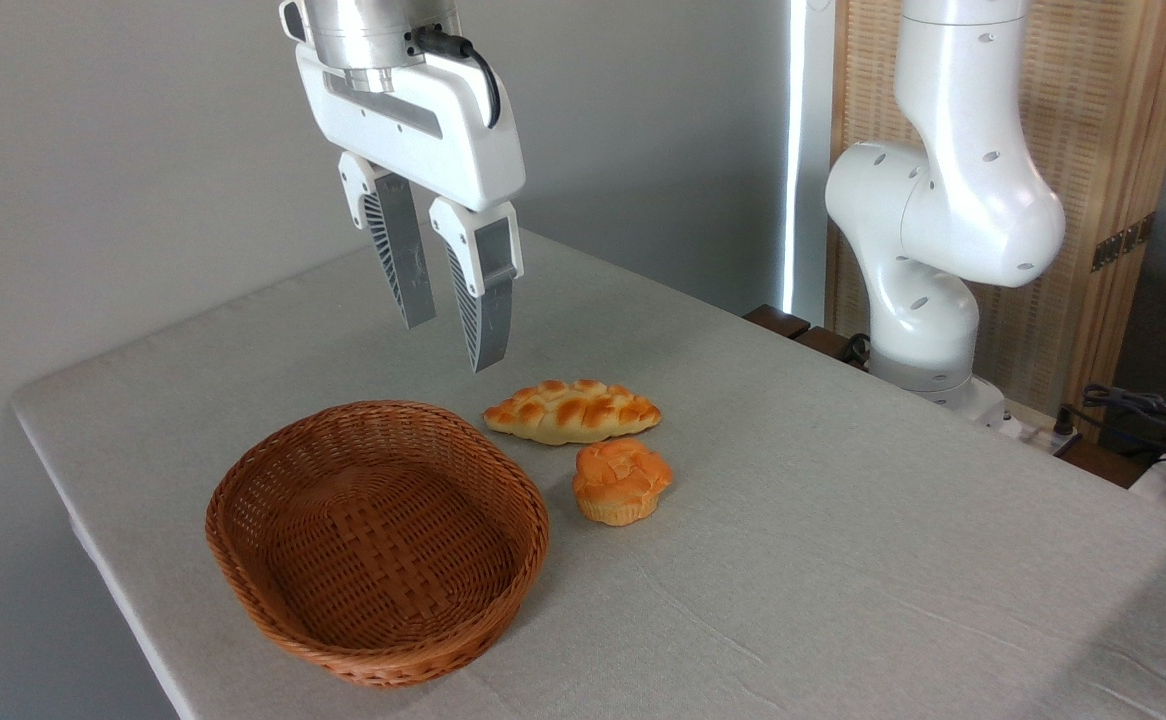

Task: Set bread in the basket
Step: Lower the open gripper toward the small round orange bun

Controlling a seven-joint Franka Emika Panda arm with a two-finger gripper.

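Above the table, the gripper [450,325] hangs empty, fingers fully parted; reaching is still ahead, calling for descent onto the bread [621,481] beside the basket [243,480].

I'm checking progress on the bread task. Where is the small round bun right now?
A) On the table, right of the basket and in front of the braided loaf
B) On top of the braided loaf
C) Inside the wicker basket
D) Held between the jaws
A: the bun sits on the tablecloth beside the empty basket, just in front of the braided loaf, while the gripper hangs above with nothing between its jaws.
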